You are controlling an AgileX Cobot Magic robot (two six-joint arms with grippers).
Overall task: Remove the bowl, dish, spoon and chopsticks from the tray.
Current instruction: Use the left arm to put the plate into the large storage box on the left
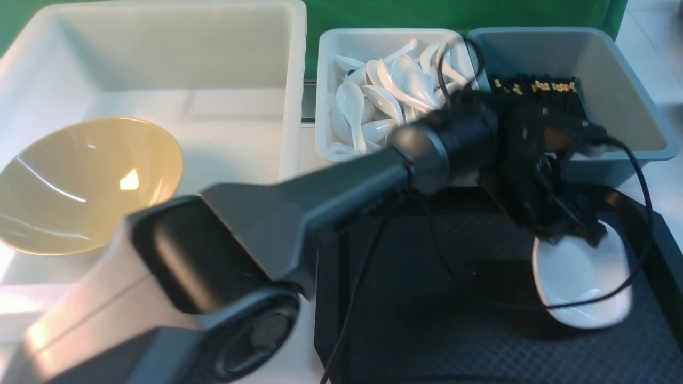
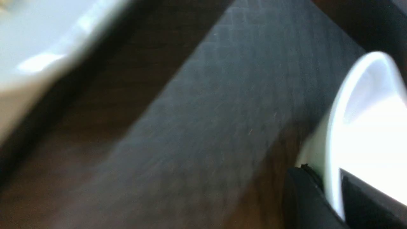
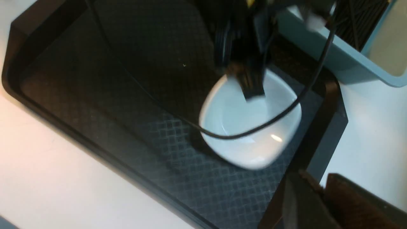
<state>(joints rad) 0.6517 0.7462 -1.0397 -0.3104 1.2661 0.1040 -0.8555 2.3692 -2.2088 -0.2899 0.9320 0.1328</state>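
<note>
Tub [image 1: 160, 53], white, my L: holds bowl [image 1: 90, 184]. Left bin [image 1: 325, 106]: heap of spoons [image 1: 384, 90]. Right bin [image 1: 624, 80]: chopsticks [image 1: 539, 88], laid in a row. Tray [image 1: 427, 320]: dish [image 1: 581, 277] at its R side, tilted. Left arm [image 1: 320, 186] reaches diagonally across to it. Left tool [image 1: 573, 232] clamped on dish rim, one finger [image 2: 305, 197] outside, one inside. Right tool [image 3: 321, 197]: I see blurred tips only, near tray corner; can't tell if open.
</note>
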